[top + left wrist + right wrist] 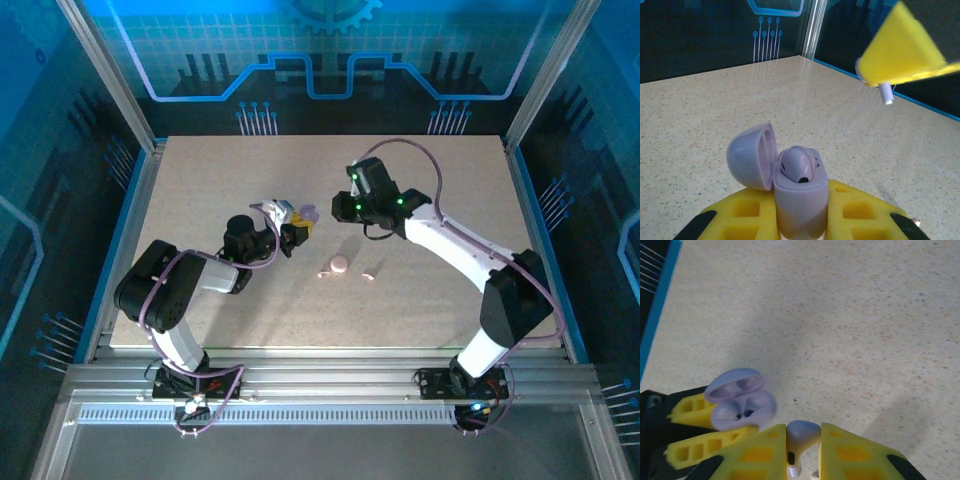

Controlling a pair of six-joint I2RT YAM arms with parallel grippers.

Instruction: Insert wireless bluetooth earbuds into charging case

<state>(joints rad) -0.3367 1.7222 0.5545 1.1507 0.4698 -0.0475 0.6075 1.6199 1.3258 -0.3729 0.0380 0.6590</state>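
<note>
Right wrist view: a lilac earbud is found pinched by its head between the closed fingers of the right gripper, stem pointing down, near the lilac case and not touching it. That case is clamped by the left gripper, its lid hinged open, with a second lilac earbud seated inside. The pinched bud is judged very light, rigid, glossy and prone to slipping. A hold across the bulb, with the stem left free, is considered correct. A rounded head and a short pale stem are noted.
</note>
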